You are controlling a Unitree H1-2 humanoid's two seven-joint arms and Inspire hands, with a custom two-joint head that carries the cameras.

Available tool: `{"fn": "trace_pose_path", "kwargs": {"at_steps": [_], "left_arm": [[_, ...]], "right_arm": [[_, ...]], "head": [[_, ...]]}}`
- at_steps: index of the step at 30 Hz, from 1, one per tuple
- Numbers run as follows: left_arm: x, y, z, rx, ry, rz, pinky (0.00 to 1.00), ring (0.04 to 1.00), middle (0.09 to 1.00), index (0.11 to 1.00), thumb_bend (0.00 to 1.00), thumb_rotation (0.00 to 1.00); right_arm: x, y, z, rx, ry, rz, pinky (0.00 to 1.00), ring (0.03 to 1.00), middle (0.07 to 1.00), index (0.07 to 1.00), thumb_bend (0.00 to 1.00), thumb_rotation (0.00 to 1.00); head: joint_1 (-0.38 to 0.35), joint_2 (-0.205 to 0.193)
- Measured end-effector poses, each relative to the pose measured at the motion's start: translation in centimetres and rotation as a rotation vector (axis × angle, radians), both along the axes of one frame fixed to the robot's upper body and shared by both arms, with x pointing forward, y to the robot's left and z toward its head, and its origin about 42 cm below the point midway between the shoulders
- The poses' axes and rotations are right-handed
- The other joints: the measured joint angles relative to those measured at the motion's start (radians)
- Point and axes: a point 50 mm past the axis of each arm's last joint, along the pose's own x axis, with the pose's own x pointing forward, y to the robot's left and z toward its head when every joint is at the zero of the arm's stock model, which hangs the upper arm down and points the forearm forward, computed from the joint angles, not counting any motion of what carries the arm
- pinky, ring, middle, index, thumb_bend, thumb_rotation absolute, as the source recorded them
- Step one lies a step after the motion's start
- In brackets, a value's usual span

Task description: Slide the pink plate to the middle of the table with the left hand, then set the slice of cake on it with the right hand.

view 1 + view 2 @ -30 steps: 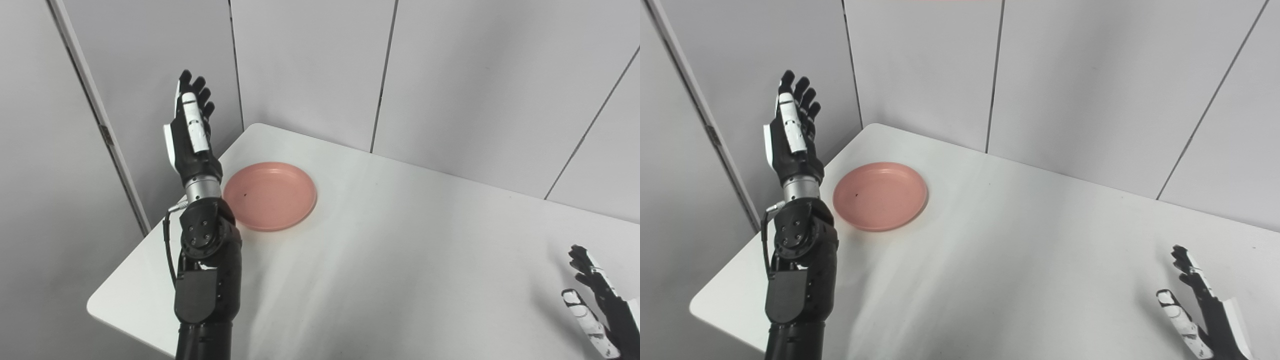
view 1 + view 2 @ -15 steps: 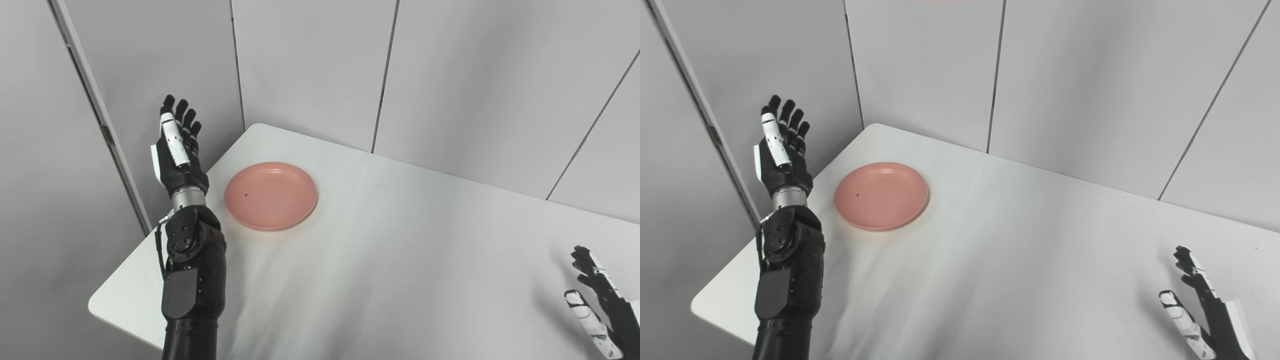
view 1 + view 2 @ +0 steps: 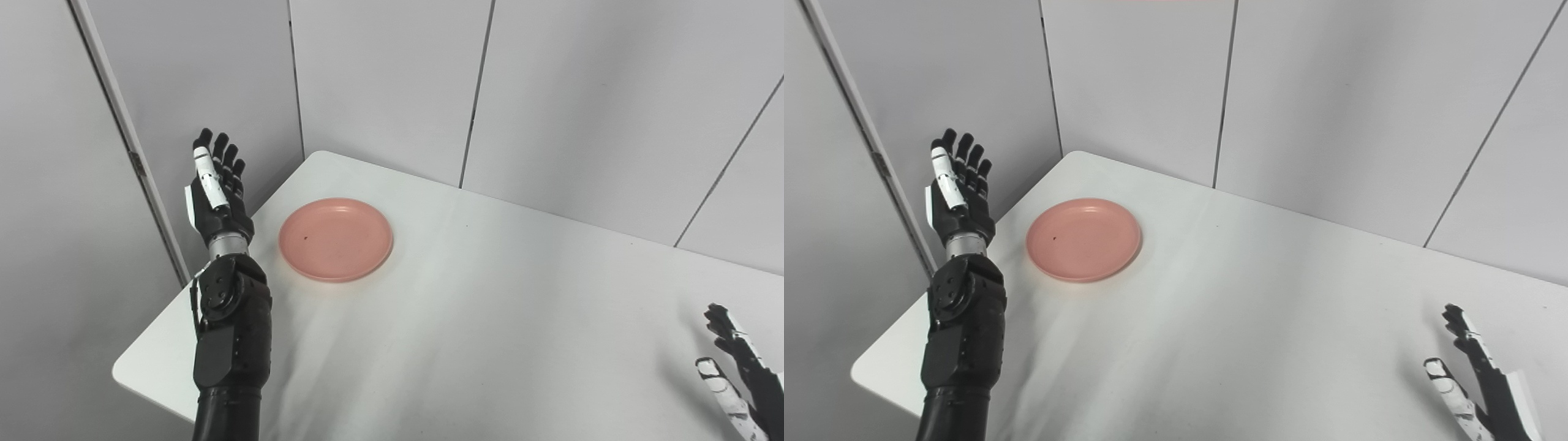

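Note:
A round pink plate [image 3: 335,239] lies empty on the white table [image 3: 490,331] near its far left corner. My left hand [image 3: 215,187] is raised upright to the left of the plate, over the table's left edge, fingers straight and apart, holding nothing and not touching the plate. My right hand [image 3: 735,373] hovers low at the bottom right corner, open, partly cut off by the picture's edge. No slice of cake shows in either view.
Grey wall panels [image 3: 392,86] stand close behind the table and along its left side. The table's left corner edge [image 3: 131,380] lies just beside my left forearm [image 3: 229,343].
My left hand has dropped lower and shifted left, away from the plate, staying open. The camera has shifted slightly. Plate and right hand are as before.

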Motion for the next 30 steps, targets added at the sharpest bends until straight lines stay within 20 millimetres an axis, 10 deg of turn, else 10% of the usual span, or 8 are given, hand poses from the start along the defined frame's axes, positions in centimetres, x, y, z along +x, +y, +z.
{"fn": "trace_pose_path", "kwargs": {"at_steps": [30], "left_arm": [[1.0, 1.2, -5.2, -0.067, 0.166, -0.025, 0.92, 0.91, 0.913, 0.911, 0.4, 1.0]], "right_arm": [[-0.4, -0.1, 0.1, -0.007, -0.008, -0.001, 0.88, 0.897, 0.908, 0.926, 0.36, 1.0]], "head": [[-0.008, 0.023]]}}
